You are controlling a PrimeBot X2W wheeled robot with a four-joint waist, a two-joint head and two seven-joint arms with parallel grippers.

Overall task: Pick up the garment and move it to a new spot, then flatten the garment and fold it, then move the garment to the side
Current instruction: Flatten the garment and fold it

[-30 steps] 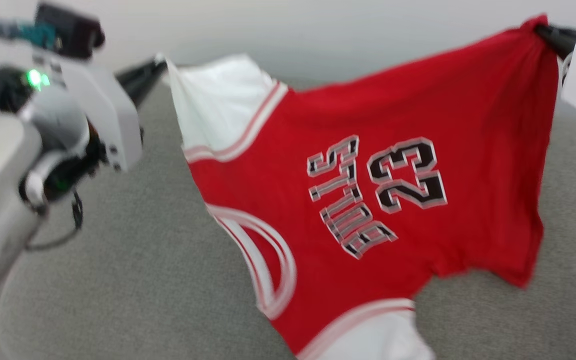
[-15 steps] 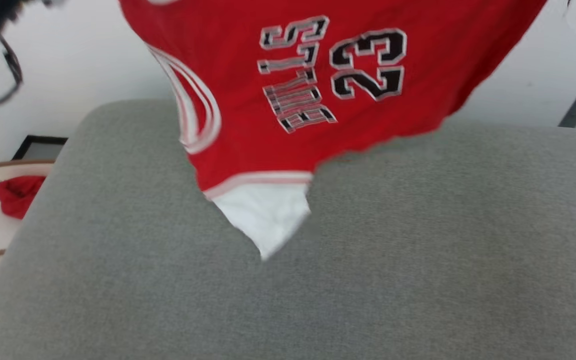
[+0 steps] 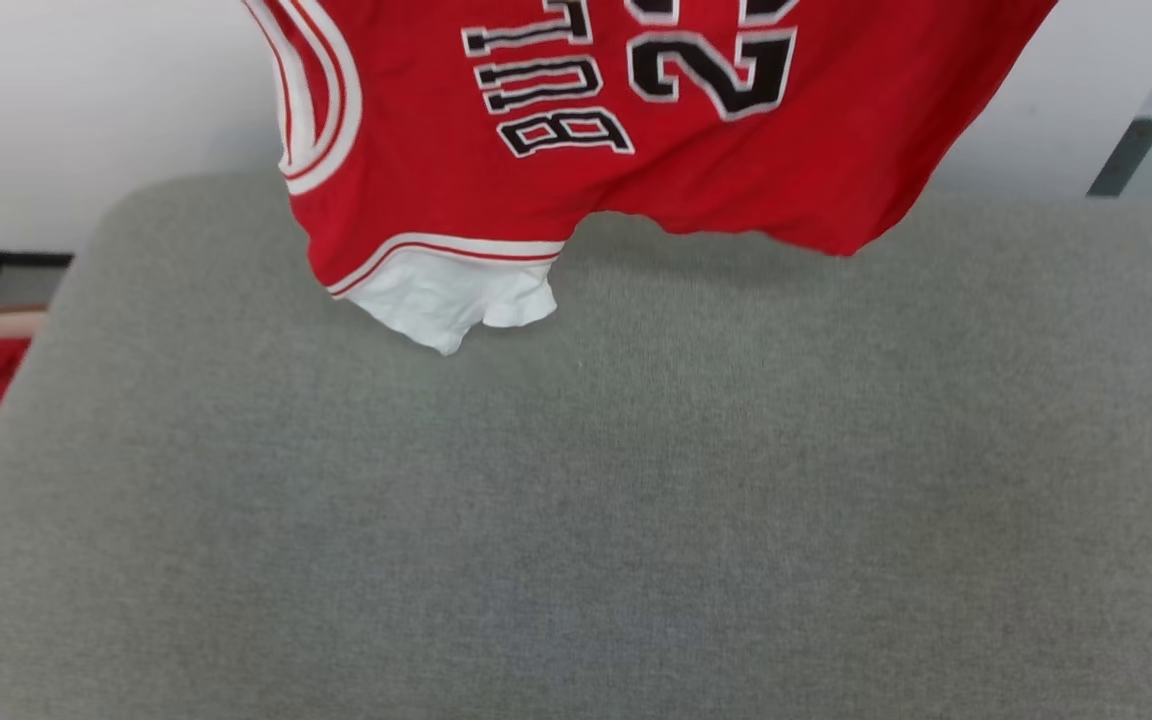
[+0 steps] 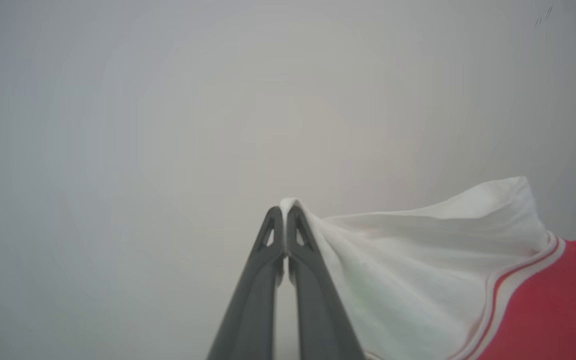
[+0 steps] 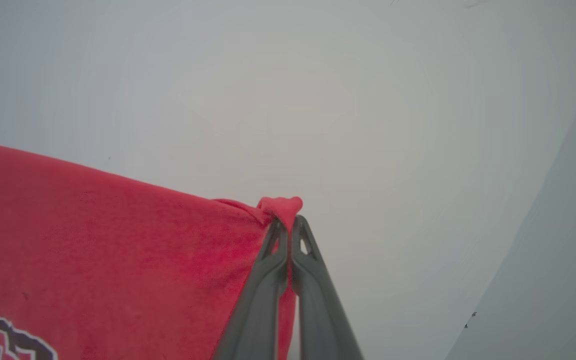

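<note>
The red jersey (image 3: 656, 190) hangs spread above the grey cushion (image 3: 576, 500), my left jaws clamped on its white sleeve (image 4: 418, 250), my right jaws on a red corner (image 5: 280, 205), so I judge it lifted but not yet placed, flattened, folded or set aside.

We see the garment (image 3: 736, 190), a red jersey with white sleeves, striped trim and black-and-white lettering, hanging spread above the grey cushion (image 3: 576, 500), pinched at one white sleeve tip (image 4: 298, 210) and one red corner (image 5: 280, 205); its other sleeve (image 3: 446, 300) dangles lowest.
</note>
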